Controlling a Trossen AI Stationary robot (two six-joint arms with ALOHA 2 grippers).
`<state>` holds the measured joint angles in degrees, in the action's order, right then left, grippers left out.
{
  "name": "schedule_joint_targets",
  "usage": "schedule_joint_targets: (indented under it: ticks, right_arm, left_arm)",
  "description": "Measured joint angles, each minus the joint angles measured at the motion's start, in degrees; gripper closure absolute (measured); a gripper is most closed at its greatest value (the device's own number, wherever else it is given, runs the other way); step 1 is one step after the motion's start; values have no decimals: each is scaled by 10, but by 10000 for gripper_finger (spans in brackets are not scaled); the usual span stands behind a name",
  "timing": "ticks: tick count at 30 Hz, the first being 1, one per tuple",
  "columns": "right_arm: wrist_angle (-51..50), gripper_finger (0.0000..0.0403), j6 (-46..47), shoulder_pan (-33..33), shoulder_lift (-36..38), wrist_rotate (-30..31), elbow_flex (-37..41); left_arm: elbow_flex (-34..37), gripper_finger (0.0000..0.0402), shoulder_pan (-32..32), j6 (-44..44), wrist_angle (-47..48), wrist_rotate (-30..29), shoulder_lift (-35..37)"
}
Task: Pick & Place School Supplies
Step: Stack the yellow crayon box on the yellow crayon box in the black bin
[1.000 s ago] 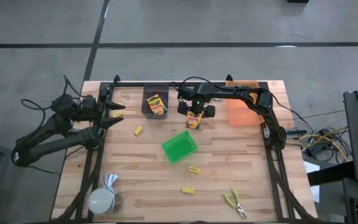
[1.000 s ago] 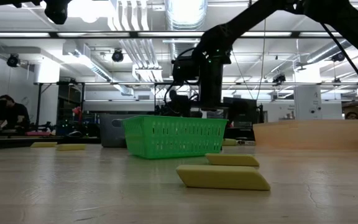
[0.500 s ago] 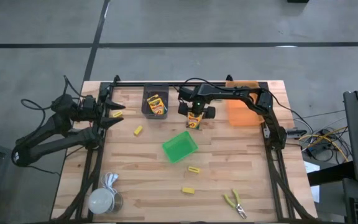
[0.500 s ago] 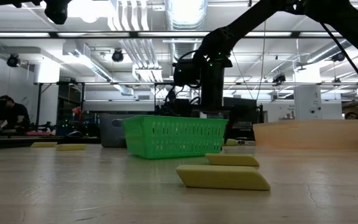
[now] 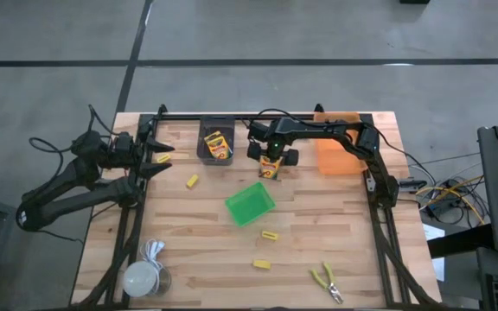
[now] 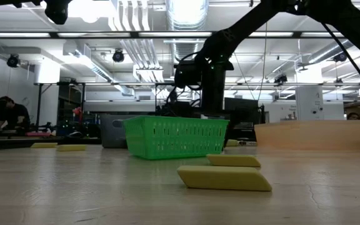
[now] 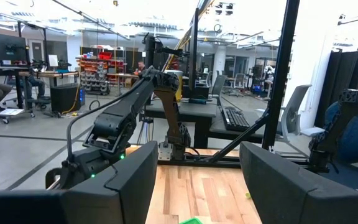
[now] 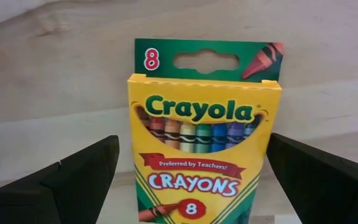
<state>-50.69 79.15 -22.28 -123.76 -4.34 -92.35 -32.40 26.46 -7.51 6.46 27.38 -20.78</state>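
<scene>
Right wrist view: wide-open, empty right tool (image 8: 191,171) straddles a flat, glossy cardboard crayon box (image 8: 201,134) on wood-grain table (image 8: 55,93).

Overhead looks straight down, low camera level across the table (image 5: 318,233); both share the green basket (image 6: 175,136).

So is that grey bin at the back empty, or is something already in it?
Not empty. Seen from above, the grey bin holds a yellow-and-green crayon box; what else is in it cannot be told.
</scene>
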Motion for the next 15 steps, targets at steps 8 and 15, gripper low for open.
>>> schedule_joint_targets:
  ticks: [8, 15]
  right_arm:
    - [3, 3, 7, 0, 0, 4, 7]
    - [1, 3, 9, 0, 0, 14, 9]
  left_arm:
    - [0, 168, 0, 0, 0, 0, 0]
    - [0, 168, 0, 0, 0, 0, 0]
